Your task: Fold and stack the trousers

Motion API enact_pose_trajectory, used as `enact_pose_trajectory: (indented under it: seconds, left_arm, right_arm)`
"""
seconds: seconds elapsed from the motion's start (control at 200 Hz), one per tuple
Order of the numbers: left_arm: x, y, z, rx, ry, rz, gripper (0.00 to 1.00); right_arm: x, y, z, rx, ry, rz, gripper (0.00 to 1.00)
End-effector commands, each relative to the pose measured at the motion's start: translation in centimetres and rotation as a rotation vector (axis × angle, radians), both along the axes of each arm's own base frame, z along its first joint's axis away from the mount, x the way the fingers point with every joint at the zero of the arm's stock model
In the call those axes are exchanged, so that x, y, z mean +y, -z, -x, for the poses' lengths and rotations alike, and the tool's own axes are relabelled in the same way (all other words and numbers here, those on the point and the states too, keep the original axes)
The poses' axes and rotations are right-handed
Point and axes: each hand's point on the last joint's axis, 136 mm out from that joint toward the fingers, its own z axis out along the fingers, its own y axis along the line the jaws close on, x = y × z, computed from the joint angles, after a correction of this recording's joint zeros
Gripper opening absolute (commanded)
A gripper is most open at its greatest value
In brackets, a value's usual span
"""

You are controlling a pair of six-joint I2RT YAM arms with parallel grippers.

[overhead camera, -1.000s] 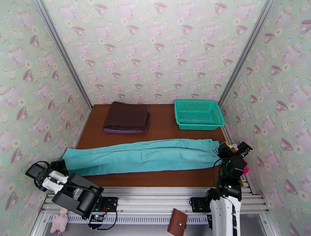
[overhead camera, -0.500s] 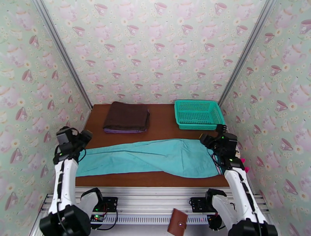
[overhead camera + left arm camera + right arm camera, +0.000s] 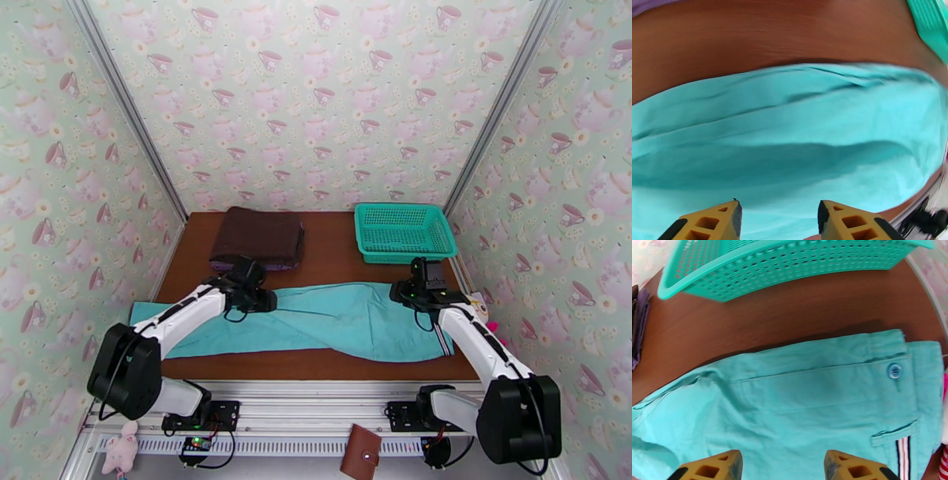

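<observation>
Both arms have swung in over the trousers point(image 3: 316, 320).
Left claw point(image 3: 263, 300) and right claw point(image 3: 400, 293), both spread and empty, now hover at the far edge; trousers lie lengthwise on the table point(image 3: 332, 245), so a fold grab is likely next.

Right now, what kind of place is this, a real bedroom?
Probably a robot practice booth, not a bedroom: teacup-wallpaper walls on metal frames, a brown table, and a left arm and right arm over turquoise trousers.

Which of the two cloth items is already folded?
The dark brown cloth, at the back left; the long turquoise trousers lie stretched out lengthwise.
</observation>
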Motion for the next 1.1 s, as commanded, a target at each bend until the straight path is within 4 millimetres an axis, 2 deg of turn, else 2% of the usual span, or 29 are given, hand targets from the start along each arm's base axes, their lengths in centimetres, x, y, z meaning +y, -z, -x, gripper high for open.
enact_pose_trajectory:
  seconds: [0.0,0.145,0.195,0.265,0.391,0.491,0.581,0.686,0.771,0.941,1.097]
  left_arm:
    - [-3.2,-1.8,-2.9,-0.124,0.130,0.030,0.56]
    - [-4.2,0.1,-4.8,-0.096,0.182,-0.034,0.56]
    - [-4.3,1.0,-5.1,-0.080,0.190,-0.056,0.56]
    - [-4.2,1.9,-5.5,-0.064,0.177,-0.074,0.56]
    - [-5.0,2.5,-5.6,-0.066,0.191,-0.040,0.57]
    - [-6.9,2.8,-6.0,-0.076,0.264,0.028,0.56]
    - [-8.4,3.2,-6.2,-0.069,0.321,0.061,0.55]
    - [-9.8,3.9,-6.1,-0.053,0.367,0.059,0.54]
    - [-10.1,4.8,-6.4,-0.046,0.375,0.038,0.54]
    - [-10.6,5.2,-7.7,-0.088,0.368,0.018,0.54]
    - [-11.5,5.7,-7.3,-0.074,0.398,0.025,0.53]
  right_arm:
    - [-0.6,-0.7,-0.8,-0.005,0.049,-0.006,0.58]
    - [2.2,0.2,-1.3,-0.013,-0.050,-0.118,0.56]
    - [4.1,-0.1,-1.6,-0.028,-0.127,-0.148,0.56]
    - [6.7,-0.2,-2.0,-0.014,-0.232,-0.100,0.55]
    - [13.4,-1.3,-3.5,-0.068,-0.465,-0.045,0.57]
    - [15.7,-1.1,-4.9,-0.056,-0.489,-0.067,0.57]
    - [16.7,-0.4,-5.3,-0.054,-0.492,-0.114,0.56]
    - [16.1,0.6,-4.8,-0.046,-0.470,-0.108,0.56]
    - [15.6,0.9,-4.4,-0.044,-0.461,-0.089,0.56]
    - [15.3,0.2,-4.2,-0.060,-0.468,-0.077,0.57]
    - [14.9,0.6,-3.8,-0.051,-0.468,-0.071,0.57]
